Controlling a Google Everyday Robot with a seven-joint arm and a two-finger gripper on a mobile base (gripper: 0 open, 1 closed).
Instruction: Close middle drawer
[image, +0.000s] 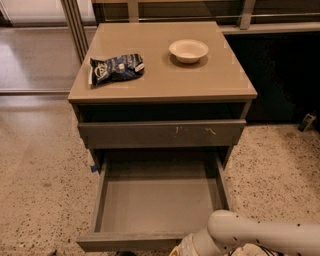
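- Cabinet (161, 115) stands on a speckled floor (40, 200), seen from the front and above.
- Middle drawer (159, 200): pulled far out toward the camera, flat grey inside with nothing lying in it. Its plain front edge sits near the bottom of the frame.
- Upper drawer front (161, 134), above the open drawer: pushed in, with pale scratch marks right of centre.
- Dark open slot between that front and the counter (165, 80).
- On the counter: dark snack bag (116, 69) at left, lying flat. Pale round bowl (188, 50) at right rear, upright. The two are well apart.
- Small blue scrap (93, 168) at the cabinet's left side, just behind the open drawer's left wall.
- White arm (265, 236) enters from the lower right, bends, and runs down-left.
- Gripper (181, 249): at the bottom edge, just beside the right half of the middle drawer's front, mostly cut off by the frame. It is pressed together; cannot tell whether it touches the front.
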